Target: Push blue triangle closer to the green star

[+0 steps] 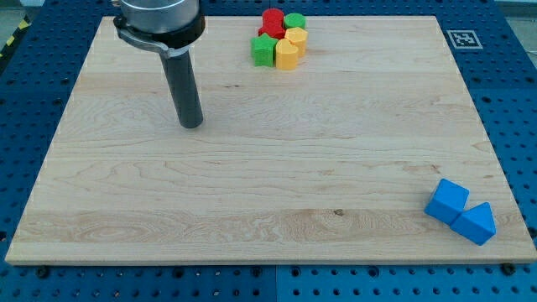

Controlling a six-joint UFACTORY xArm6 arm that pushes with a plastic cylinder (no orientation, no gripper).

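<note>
Nearest of all, down at the right near corner of the pale wooden board [268,184], sits the blue triangle block [477,223], and touching its left side is a blue cube block [446,201]. The pair sits alone there, close to the board's right edge.

Farther back and well to the left, my tip [191,125] rests on bare wood, the straight dark rod rising from it to a round grey and black collar [159,21] at the top of the view. It has no fingers to spread or close (it is only a plain rod), and it holds nothing; no block touches it.

At the far edge, right of the rod, a small cluster huddles together. The green star block [264,49] is at its near left, with a yellow block [287,54] just beside it on the right and a second yellow block [296,38] behind that one. A red block [272,22] sits behind the star, and another green block [294,20] lies at the far right of the cluster; their exact shapes are hard to make out. Blue triangle and green star lie well apart, nearly the whole board between them.

Around the board runs a blue perforated table [512,92].
</note>
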